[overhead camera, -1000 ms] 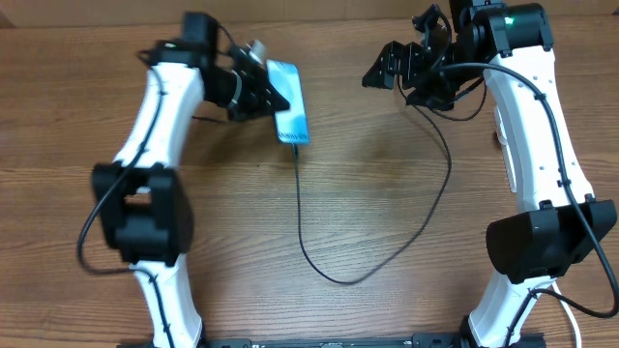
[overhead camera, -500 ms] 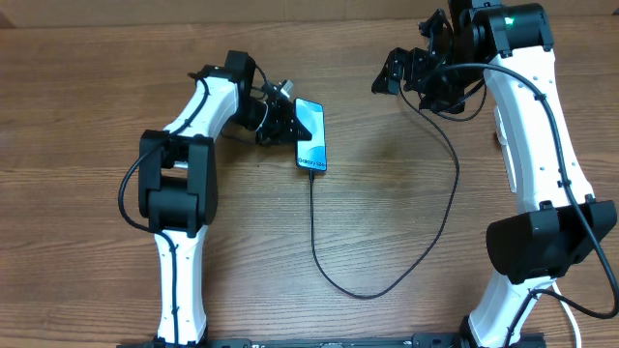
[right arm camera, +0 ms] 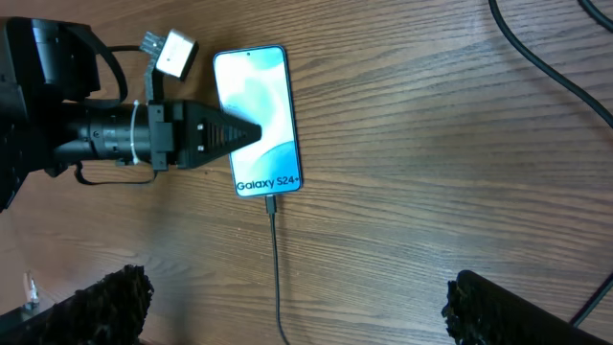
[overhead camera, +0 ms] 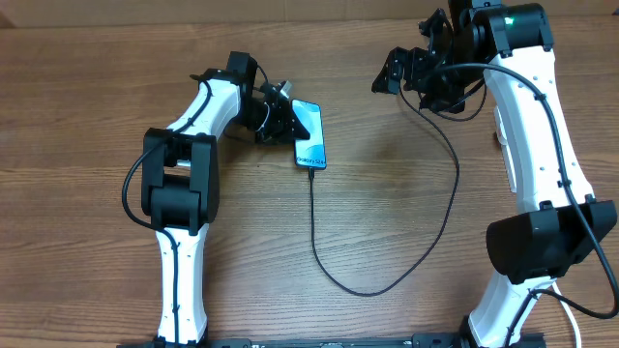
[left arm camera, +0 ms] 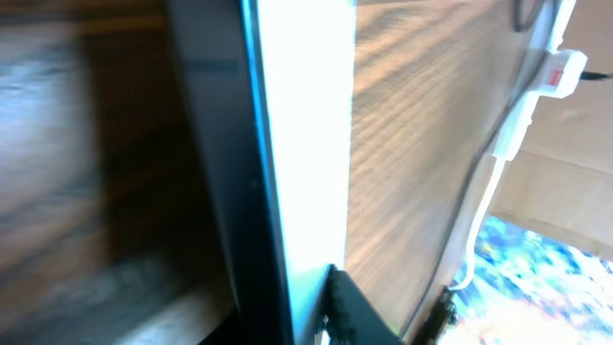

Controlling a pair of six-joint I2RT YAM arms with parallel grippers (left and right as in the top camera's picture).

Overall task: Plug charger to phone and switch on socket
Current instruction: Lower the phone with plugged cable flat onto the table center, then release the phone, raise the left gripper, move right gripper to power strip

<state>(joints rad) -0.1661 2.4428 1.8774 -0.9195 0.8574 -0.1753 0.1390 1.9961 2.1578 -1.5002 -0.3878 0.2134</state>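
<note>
Overhead, my left gripper [overhead camera: 279, 118] is opening at one long edge of the phone [overhead camera: 309, 135], which lies screen-up on the table [overhead camera: 387, 213]. I judge it has just set down the phone with the charger [overhead camera: 387, 280], whose tip already sits in the bottom port. My right gripper [overhead camera: 387, 72] hangs with its fingers wide apart and nothing between them. That leaves it free for the socket [left arm camera: 554, 72], which the left wrist view shows well beyond the phone. Its switch remains to be pressed.

Lit phone [right arm camera: 257, 120] flat on bench; black charger [overhead camera: 387, 280] plugged into lower edge, looping right; white socket [left arm camera: 517, 120] beyond.
</note>
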